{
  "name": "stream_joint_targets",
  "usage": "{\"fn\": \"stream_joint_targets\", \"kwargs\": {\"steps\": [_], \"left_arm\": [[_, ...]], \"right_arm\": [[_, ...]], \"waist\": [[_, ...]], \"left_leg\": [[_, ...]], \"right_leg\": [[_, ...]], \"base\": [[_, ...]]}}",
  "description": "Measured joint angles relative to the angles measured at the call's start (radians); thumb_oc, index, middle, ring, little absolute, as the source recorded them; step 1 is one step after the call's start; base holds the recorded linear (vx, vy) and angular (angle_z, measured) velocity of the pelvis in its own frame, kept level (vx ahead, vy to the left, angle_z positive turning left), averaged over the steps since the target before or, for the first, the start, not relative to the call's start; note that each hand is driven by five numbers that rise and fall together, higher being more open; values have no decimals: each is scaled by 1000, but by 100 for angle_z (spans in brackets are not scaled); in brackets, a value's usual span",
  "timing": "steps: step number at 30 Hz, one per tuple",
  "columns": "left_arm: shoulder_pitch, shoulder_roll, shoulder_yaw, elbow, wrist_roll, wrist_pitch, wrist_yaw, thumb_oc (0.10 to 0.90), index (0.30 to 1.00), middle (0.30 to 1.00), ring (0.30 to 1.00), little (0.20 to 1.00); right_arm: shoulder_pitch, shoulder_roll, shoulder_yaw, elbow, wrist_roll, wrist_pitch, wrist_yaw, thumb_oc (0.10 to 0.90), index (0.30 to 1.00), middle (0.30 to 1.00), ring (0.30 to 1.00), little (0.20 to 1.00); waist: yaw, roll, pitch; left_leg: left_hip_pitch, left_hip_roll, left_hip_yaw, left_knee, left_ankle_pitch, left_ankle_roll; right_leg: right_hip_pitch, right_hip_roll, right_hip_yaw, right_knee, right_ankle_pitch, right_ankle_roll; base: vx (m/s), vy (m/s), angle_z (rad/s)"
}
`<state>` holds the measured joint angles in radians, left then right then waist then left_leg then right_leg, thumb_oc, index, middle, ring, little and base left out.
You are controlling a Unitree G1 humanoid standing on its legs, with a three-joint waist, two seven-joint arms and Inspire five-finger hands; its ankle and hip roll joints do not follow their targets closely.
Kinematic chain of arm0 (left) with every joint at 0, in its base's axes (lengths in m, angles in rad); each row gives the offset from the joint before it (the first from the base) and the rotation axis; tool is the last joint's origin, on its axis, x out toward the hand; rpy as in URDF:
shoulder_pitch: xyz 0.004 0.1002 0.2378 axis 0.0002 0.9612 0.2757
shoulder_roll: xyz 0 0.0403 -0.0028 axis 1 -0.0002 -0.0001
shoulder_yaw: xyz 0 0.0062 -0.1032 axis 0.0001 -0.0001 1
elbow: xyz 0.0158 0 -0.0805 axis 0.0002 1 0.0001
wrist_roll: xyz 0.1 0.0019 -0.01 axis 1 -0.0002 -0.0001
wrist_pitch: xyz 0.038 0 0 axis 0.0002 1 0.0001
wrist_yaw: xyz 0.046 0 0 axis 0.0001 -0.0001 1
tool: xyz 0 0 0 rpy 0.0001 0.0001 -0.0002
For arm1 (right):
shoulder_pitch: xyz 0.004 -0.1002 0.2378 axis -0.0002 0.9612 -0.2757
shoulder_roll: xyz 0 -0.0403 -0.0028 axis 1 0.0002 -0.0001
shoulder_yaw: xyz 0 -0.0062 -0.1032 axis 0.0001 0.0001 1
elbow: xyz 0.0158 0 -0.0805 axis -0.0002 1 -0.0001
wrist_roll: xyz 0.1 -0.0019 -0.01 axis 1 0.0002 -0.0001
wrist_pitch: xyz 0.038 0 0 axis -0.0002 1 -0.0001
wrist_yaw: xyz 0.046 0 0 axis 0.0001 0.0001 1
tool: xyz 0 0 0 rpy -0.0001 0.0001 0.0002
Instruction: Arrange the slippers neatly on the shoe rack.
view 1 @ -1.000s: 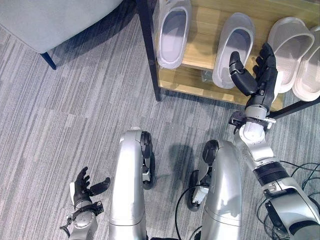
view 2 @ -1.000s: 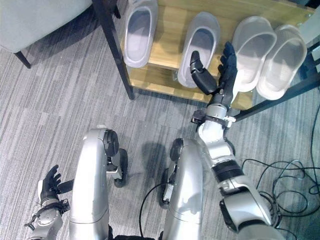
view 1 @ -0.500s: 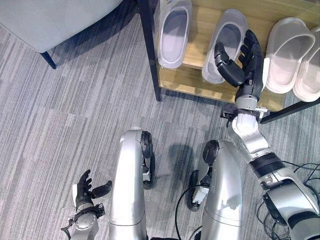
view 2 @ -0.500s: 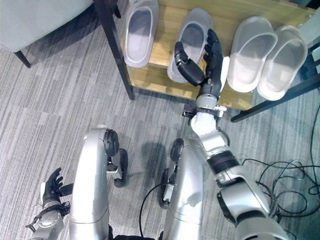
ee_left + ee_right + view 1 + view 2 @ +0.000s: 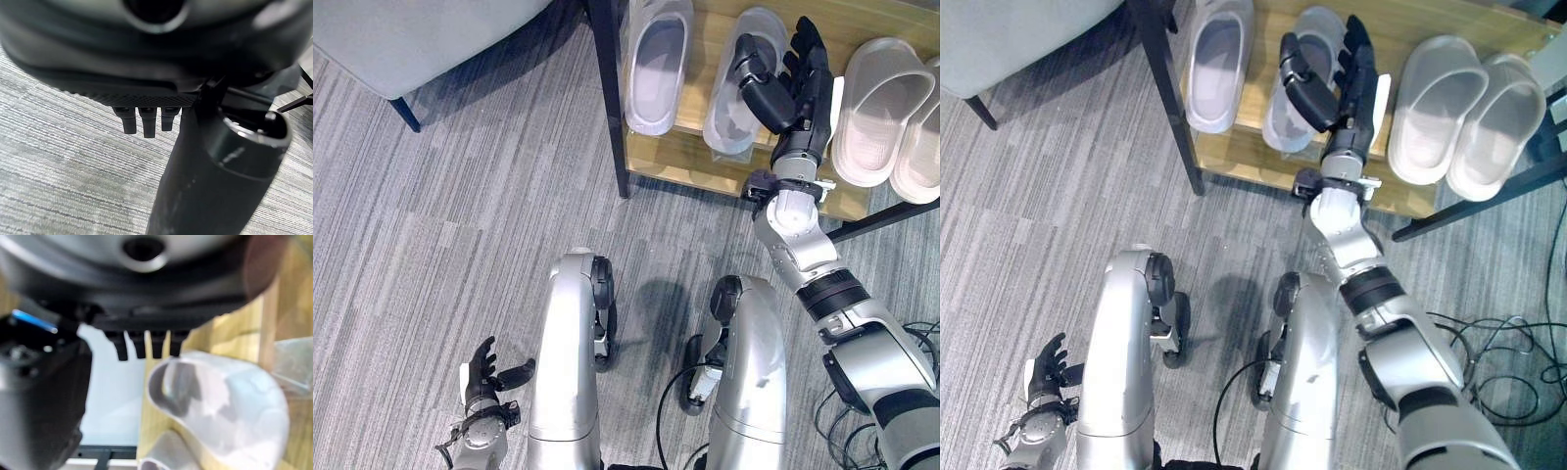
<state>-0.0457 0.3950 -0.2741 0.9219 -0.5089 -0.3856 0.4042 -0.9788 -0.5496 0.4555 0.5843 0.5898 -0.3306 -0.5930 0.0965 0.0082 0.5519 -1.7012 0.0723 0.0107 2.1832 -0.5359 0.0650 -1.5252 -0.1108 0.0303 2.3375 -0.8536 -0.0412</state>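
Note:
Several pale grey slippers lie on the wooden shoe rack (image 5: 685, 152). One slipper (image 5: 656, 64) sits at the left, and a second slipper (image 5: 729, 108) lies close beside it, its toe leaning left. My right hand (image 5: 798, 93) is open against that second slipper's right side, fingers straight and thumb spread over it. In the right wrist view the slipper (image 5: 220, 406) shows just past the fingers (image 5: 144, 345). Two more slippers (image 5: 876, 108) (image 5: 925, 132) lie together at the rack's right end. My left hand (image 5: 481, 384) hangs open low over the carpet.
The rack's black post (image 5: 607, 98) stands at its left front corner. A grey upholstered seat (image 5: 431, 39) with a dark leg (image 5: 408, 117) sits at the upper left. Striped grey carpet (image 5: 460, 225) covers the floor in front of the rack.
My right hand has moved left and deeper over the rack, pushing the second slipper leftward toward the first one. The left hand has sunk slightly.

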Motion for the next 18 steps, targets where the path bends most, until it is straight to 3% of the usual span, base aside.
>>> {"fn": "stream_joint_targets", "kwargs": {"steps": [18], "left_arm": [[-3,0,0,1,22,8,2,800,900,900,900,900]], "right_arm": [[38,1,-83,-10,10,-15,-50,800,900,900,900,900]], "waist": [[-5,-1,1]], "left_leg": [[-2,-1,0,1,-1,0]], "right_leg": [[-1,1,-1,1,0,0]], "base": [[0,0,0]]}}
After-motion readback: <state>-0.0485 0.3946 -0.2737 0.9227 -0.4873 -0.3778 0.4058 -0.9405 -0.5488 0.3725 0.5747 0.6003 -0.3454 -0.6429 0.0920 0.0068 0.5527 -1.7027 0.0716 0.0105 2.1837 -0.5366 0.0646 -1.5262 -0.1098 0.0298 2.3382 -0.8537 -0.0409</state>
